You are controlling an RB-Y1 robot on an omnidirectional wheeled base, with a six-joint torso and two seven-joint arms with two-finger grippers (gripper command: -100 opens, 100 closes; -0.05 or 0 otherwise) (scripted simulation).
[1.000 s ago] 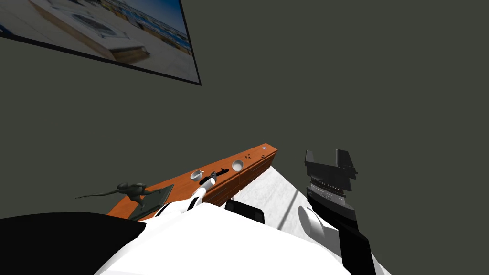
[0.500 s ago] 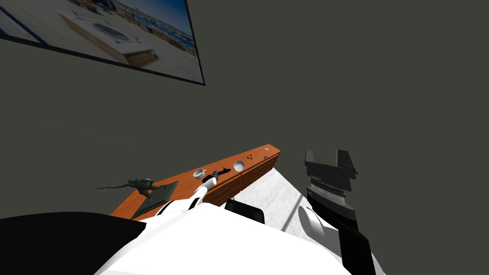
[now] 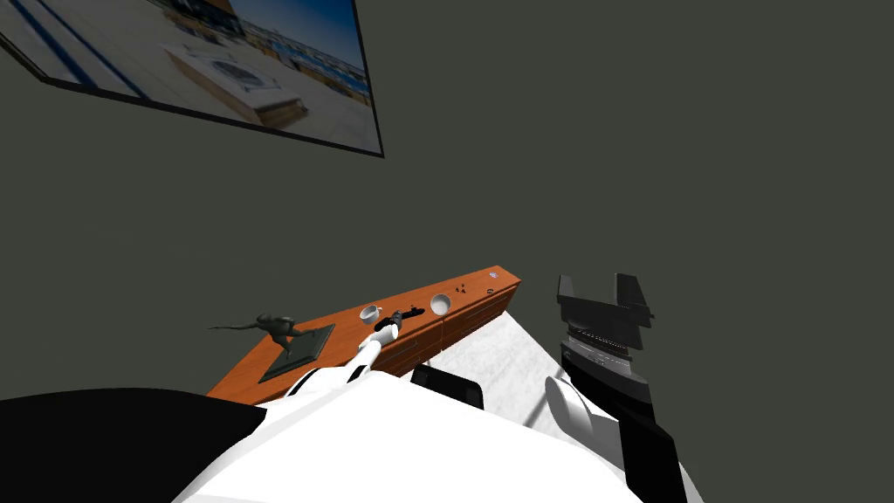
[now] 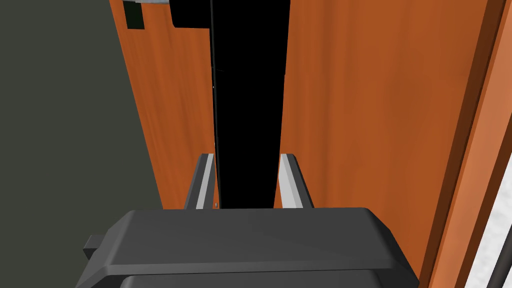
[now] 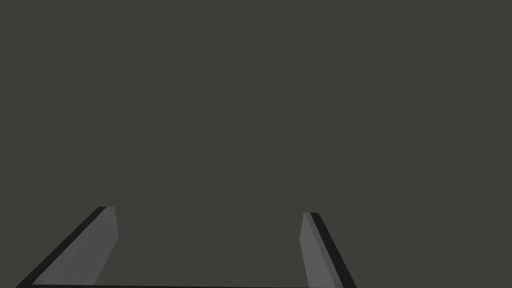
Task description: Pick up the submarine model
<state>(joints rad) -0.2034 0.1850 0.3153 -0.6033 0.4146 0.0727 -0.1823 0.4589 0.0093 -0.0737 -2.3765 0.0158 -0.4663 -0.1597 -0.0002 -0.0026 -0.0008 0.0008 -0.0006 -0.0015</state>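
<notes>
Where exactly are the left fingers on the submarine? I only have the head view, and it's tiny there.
Observer: The left gripper is shut on the black submarine model, one finger against each side.
Operator: Which way does the hull run?
Observer: Straight ahead from the gripper, along the orange-brown cabinet top.
Operator: And the right fingers?
Observer: The right gripper is open, facing the dark grey wall.

The orange wooden sideboard [image 3: 342, 320] bears a figurine [image 3: 278, 326], cup [image 3: 370, 312], black submarine model [image 3: 411, 312] and bowl [image 3: 440, 304].
</notes>
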